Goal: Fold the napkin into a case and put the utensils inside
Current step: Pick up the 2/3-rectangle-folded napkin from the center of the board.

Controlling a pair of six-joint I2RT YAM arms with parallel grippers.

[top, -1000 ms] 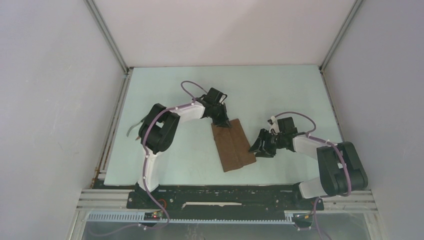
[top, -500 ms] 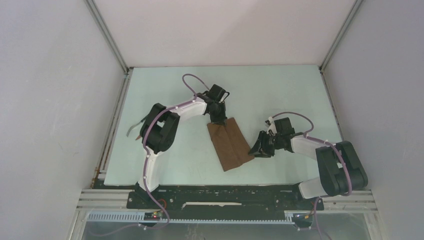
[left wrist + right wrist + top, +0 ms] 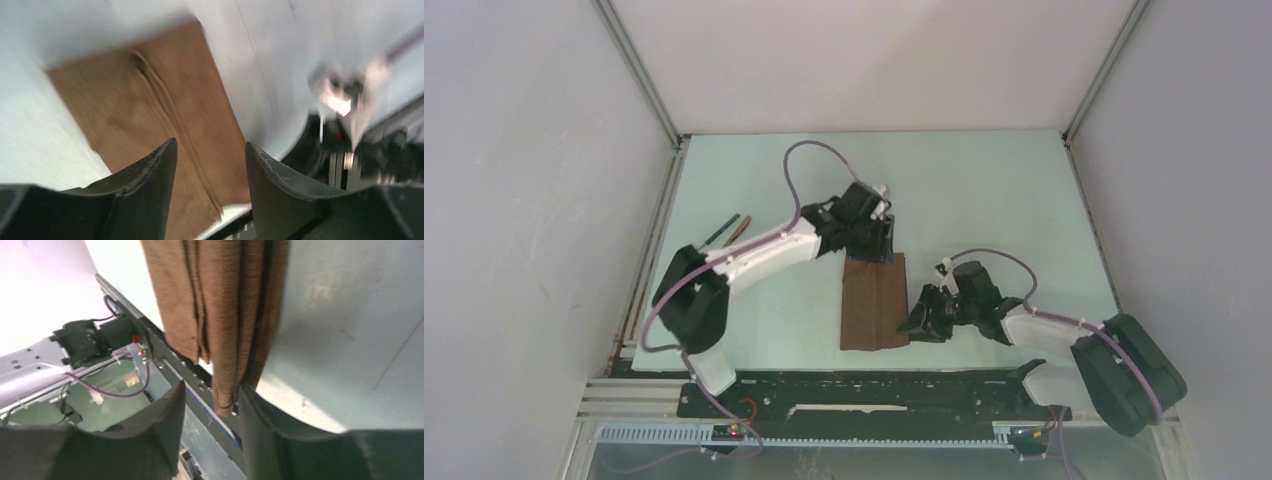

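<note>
Where the overhead camera looks down, the left arm folds its elbow back toward the table's left side and stretches its forearm out to the right, so the left gripper [image 3: 871, 250] sits at the far end of the napkin [image 3: 874, 305]. The right arm lies low along the near side, forearm pointing left, with the right gripper [image 3: 917, 320] at the napkin's right edge, close to its near end. The napkin is a narrow dark brown oblong, folded and lying flat on the pale table [image 3: 994, 190]. Its long side runs away from the arm bases and its near end is close to the table's edge. The utensils [image 3: 730, 228], two slim pieces side by side, lie well apart from it near the table's left side.

From the left wrist, the picture is blurred. The left gripper [image 3: 211, 150] has its two fingers spread with nothing between them, above the napkin [image 3: 140, 110], whose lengthwise fold lines run down the middle of the cloth.

From the right wrist, the right gripper [image 3: 212, 390] holds its fingers partly apart. The layered edge of the napkin [image 3: 215, 300] reaches in between them and touches one finger [image 3: 260, 420], while a gap shows on the other side, so it is not pinched. Several stacked layers of coarse weave show at that edge, and beyond it runs the black rail [image 3: 170, 360] at the table's near side.
</note>
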